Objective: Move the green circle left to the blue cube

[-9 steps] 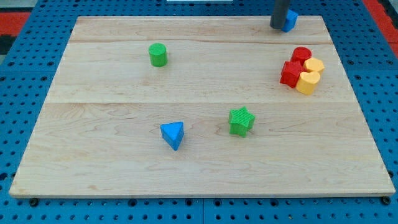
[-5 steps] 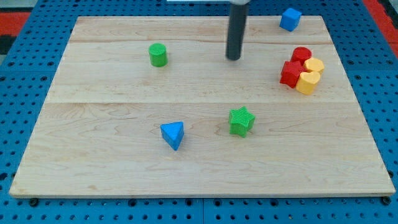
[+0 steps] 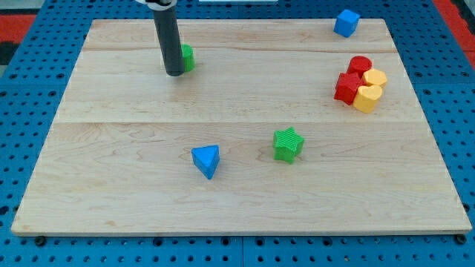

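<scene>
Our tip [image 3: 175,73] sits on the wooden board [image 3: 111,185] at about 10 o'clock from board centre, just beside the green circle [image 3: 187,57]. The rod covers the circle's left part, so we can't tell if tip and block are touching. The tip is at roughly 7 o'clock from the circle.

No claw on this rig: only a straight dark rod, so no open or closed state to give.

The blue cube [image 3: 346,23] is at about 2 o'clock from board centre, by the board's top edge, well apart from the circle and at 3 o'clock from it.

At 3 o'clock on the board, a tight cluster: red cylinder [image 3: 359,66], red star-like block [image 3: 346,87], and two yellow blocks [image 3: 374,78] [image 3: 367,98], shapes unclear, all touching or just beside each other.

The green star [image 3: 288,144] is at 5 o'clock from centre, and the blue triangle [image 3: 206,160] at 7 o'clock, apart from each other.
</scene>
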Motion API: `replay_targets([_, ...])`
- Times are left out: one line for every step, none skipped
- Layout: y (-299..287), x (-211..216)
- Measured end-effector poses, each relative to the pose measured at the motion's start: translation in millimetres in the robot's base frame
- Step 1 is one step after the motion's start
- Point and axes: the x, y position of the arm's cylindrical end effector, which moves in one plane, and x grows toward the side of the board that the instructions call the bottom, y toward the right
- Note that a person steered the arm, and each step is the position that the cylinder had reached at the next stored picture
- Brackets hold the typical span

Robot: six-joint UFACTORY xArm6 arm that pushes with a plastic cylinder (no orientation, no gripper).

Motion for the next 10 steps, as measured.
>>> replay_targets([0, -20])
replay_targets([-18, -50])
replay_targets([-16, -64])
replay_targets([37, -62])
replay_targets([106, -54])
replay_targets([153, -38])
replay_targets([164, -23])
replay_targets([180, -23])
replay_targets([187, -12])
replay_targets([206, -13])
